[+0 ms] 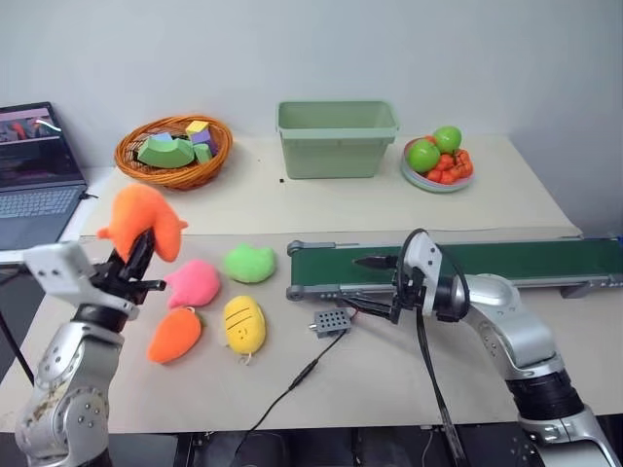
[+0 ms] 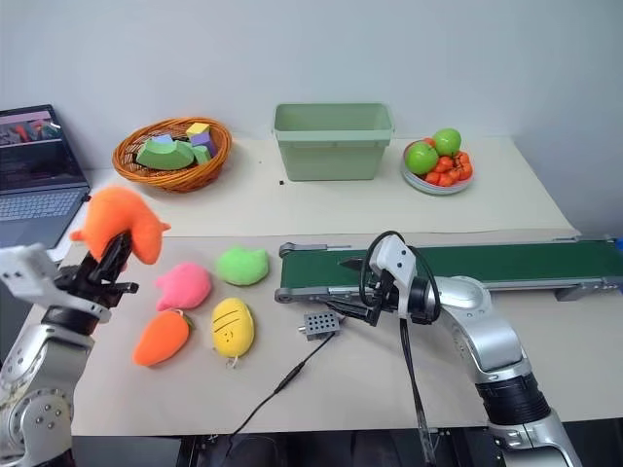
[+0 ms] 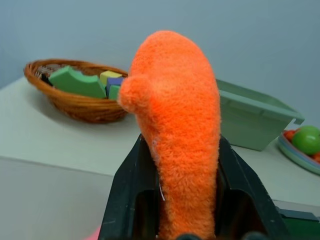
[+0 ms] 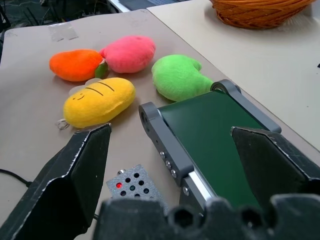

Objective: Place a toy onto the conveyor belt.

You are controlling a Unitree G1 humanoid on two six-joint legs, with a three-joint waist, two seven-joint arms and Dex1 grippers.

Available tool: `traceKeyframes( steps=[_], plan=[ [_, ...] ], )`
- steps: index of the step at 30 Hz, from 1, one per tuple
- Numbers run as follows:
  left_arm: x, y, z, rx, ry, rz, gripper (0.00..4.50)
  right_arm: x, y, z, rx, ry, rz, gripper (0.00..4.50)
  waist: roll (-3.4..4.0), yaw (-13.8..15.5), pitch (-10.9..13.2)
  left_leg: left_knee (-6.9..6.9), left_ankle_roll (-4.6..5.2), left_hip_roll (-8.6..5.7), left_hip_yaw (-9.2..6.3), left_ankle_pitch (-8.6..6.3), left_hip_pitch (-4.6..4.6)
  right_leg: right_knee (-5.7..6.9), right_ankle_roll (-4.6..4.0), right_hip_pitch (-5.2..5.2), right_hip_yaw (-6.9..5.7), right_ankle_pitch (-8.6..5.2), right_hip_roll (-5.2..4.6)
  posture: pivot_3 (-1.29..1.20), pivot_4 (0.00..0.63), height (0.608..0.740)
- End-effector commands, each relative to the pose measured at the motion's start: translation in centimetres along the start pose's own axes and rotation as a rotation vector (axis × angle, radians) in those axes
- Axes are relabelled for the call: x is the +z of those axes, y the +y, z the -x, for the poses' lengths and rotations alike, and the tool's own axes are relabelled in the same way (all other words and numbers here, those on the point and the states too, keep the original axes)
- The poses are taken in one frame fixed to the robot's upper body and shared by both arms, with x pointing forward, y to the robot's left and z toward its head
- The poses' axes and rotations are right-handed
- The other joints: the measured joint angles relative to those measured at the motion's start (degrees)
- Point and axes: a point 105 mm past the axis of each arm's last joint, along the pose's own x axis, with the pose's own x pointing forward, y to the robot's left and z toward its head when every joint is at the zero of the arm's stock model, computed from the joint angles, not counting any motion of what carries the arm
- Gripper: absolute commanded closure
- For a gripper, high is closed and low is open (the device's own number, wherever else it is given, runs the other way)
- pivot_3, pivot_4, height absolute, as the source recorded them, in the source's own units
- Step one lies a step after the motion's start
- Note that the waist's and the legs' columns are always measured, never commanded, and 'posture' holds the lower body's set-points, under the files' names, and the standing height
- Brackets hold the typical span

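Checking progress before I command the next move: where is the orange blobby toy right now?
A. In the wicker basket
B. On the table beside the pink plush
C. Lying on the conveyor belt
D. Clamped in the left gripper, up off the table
D: the left gripper is shut on the toy, raised above the table, left of the conveyor belt.

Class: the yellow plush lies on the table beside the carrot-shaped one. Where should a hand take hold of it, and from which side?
Grip the yellow plush across its narrow middle, coming from above. It lies flat as a long oval, so its sides give the shortest span. The carrot plush lies close on one side, so descend straight.
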Motion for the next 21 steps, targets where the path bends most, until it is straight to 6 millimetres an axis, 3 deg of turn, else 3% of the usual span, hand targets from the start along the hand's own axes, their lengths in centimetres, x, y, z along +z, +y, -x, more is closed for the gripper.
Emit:
traceKeyframes(
  steps=[1, 5, 9, 13, 21],
  plan=[
    [-0.3, -4.0, -2.6, -0.188, 0.038, -0.424, 3.37, 1.7, 0.0, -0.3, -0.004, -0.064, 0.044, 0.00, 0.01, 0.14, 0.00, -0.03, 0.00, -0.04, 0.01, 0.01, 0.01, -0.04, -0.02, 0.01, 0.02, 0.01, -0.01, 0.00, 0.150, 0.728],
    [-1.0, -7.4, -5.1, -0.355, -0.006, -0.742, 3.37, 1.6, 0.1, -0.2, -0.024, -0.069, 0.040, 0.00, 0.00, -0.03, 0.01, -0.06, 0.04, -0.07, 0.02, -0.01, -0.04, -0.12, 0.00, -0.03, 0.05, 0.02, -0.02, 0.00, 0.150, 0.728],
    [-4.6, -10.3, -6.2, -0.527, -0.032, -1.138, 3.37, 1.4, 0.1, 0.3, -0.066, -0.070, 0.035, 0.00, 0.00, -0.42, 0.01, -0.23, -0.01, -0.03, 0.08, 0.02, -0.16, -0.09, 0.00, -0.32, 0.06, 0.02, 0.00, 0.00, 0.150, 0.728],
    [-7.8, -13.0, -6.7, -0.678, -0.079, -1.408, 3.37, 1.5, -1.1, 2.0, -0.166, -0.048, 0.064, 0.00, 0.00, -0.40, 0.01, -0.25, -0.03, -0.04, 0.19, 0.04, -0.34, -0.01, 0.00, -0.58, 0.13, 0.02, -0.01, 0.00, 0.150, 0.728],
    [-9.4, -15.8, -7.4, -0.771, -0.188, -1.527, 3.37, 2.5, -2.1, 5.3, -0.195, 0.053, 0.183, 0.00, -0.01, 0.30, 0.01, 0.05, 0.05, -0.09, 0.29, 0.06, -0.36, 0.16, 0.11, -0.49, 0.22, 0.08, -0.05, 0.00, 0.150, 0.728]
  ],
)
